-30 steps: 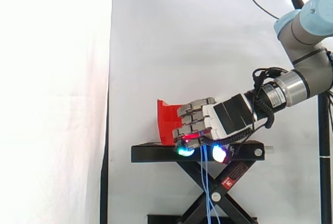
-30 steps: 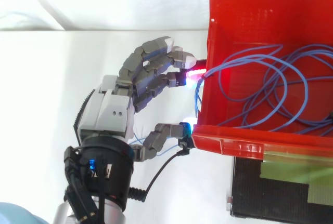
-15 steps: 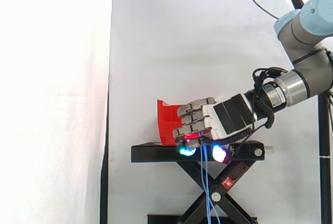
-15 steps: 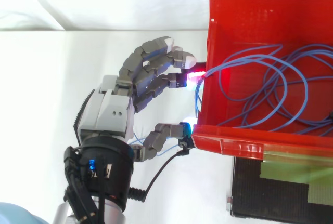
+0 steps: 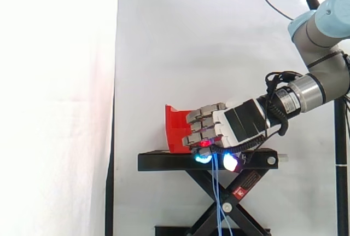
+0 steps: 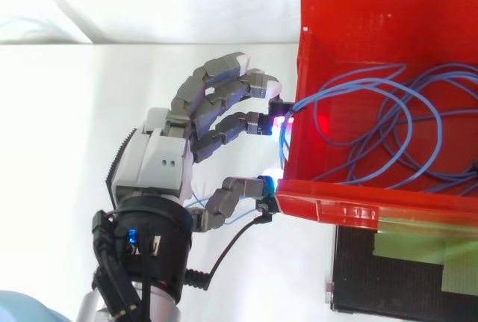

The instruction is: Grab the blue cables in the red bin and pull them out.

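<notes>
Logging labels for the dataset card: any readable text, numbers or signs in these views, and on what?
No text can be read.
Red sticker on the black scissor stand: print too small to read.
Red bin: no text seen.
Hand: no text seen.

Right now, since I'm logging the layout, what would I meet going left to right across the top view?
hand → left wall of the red bin → blue cables looped inside the bin
</notes>
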Controlling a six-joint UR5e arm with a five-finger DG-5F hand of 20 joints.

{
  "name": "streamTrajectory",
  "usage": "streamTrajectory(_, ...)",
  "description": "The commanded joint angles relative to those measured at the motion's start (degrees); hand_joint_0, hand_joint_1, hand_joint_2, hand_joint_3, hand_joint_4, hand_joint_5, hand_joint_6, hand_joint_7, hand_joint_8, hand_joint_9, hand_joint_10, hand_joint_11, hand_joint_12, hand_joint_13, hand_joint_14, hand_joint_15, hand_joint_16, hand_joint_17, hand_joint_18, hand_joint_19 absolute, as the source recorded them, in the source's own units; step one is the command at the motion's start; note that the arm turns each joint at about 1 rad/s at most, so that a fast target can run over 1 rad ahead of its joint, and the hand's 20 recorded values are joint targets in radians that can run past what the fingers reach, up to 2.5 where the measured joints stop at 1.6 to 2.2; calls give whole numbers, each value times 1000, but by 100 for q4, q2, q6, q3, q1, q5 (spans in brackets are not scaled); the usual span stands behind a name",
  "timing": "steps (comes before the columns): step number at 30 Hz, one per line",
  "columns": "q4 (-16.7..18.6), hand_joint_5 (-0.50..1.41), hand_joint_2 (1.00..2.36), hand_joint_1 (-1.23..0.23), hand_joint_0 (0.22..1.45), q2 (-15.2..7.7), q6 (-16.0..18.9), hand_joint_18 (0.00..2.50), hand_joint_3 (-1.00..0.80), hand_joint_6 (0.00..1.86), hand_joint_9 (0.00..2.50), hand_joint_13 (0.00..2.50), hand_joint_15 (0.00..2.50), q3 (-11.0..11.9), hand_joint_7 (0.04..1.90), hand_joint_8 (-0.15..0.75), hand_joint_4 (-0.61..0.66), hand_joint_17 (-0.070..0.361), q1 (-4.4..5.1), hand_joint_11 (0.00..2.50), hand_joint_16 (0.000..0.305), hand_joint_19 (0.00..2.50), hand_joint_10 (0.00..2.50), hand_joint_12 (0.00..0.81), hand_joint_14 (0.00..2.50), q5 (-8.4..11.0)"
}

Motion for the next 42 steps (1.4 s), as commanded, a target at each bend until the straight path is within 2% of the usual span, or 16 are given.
streamTrajectory(1, 3, 836, 1000, -842, 779, -2, 0, 400, -1000, 7, 598, 797, 843, 3, 858, 246, 171, 103, 0, 450, 46, 641, 17, 344, 28, 0)
streamTrajectory(9, 3, 853, 1000, -842, 783, 7, 0, 409, -1000, 7, 613, 805, 846, 3, 861, 243, 165, 102, 0, 452, 45, 640, 17, 341, 28, 0)
streamTrajectory(16, 3, 862, 1000, -843, 785, -2, 18, 412, -1000, 6, 620, 810, 842, 3, 863, 240, 163, 101, 70, 451, 45, 642, 19, 339, 29, 9)
streamTrajectory(36, 73, 871, 1000, -848, 789, -2, -44, 425, -1000, 7, 626, 822, 841, 3, 866, 241, 167, 100, 61, 446, 45, 650, 17, 337, 29, 0)
streamTrajectory(42, 231, 871, 1000, -848, 789, -2, -149, 428, -1000, 6, 627, 821, 841, -6, 867, 241, 167, 100, 53, 442, 44, 656, 17, 338, 29, 0)
